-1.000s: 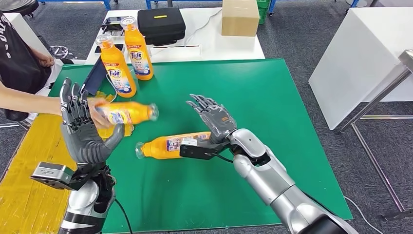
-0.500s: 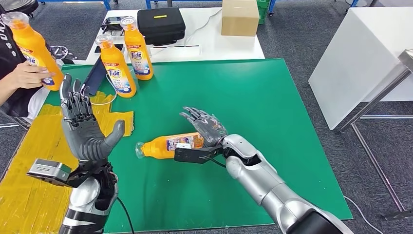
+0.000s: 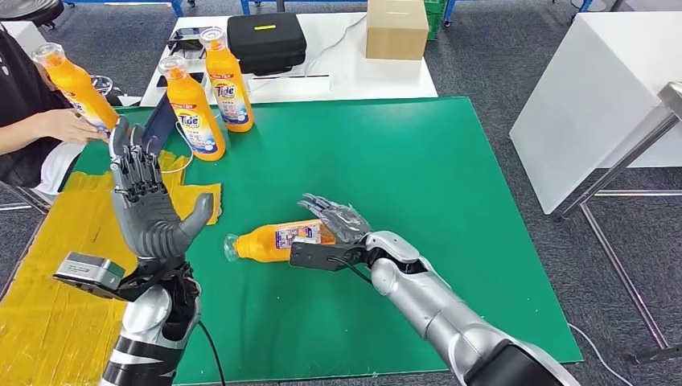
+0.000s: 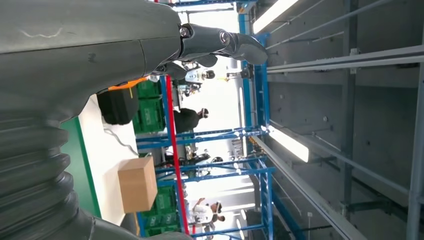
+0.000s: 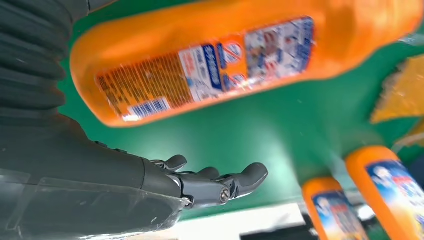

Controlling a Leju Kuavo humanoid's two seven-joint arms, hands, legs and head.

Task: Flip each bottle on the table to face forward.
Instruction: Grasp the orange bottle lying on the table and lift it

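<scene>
An orange Tide bottle lies on its side on the green mat, cap toward the left, its back label with a barcode facing up. My right hand hovers open just over the bottle's base end, fingers spread. Raised upright at the mat's left edge, my left hand is open and holds nothing. Two more orange bottles stand upright at the back left with front labels showing. A person's hand holds another orange bottle at the far left.
A yellow cloth covers the table to the left of the mat. Behind the mat a white table carries a black case and a cardboard box. A white cabinet stands to the right.
The person took the bottle from in front of my left hand, raised it and now holds it at the far left. My right hand lowered toward the lying bottle.
</scene>
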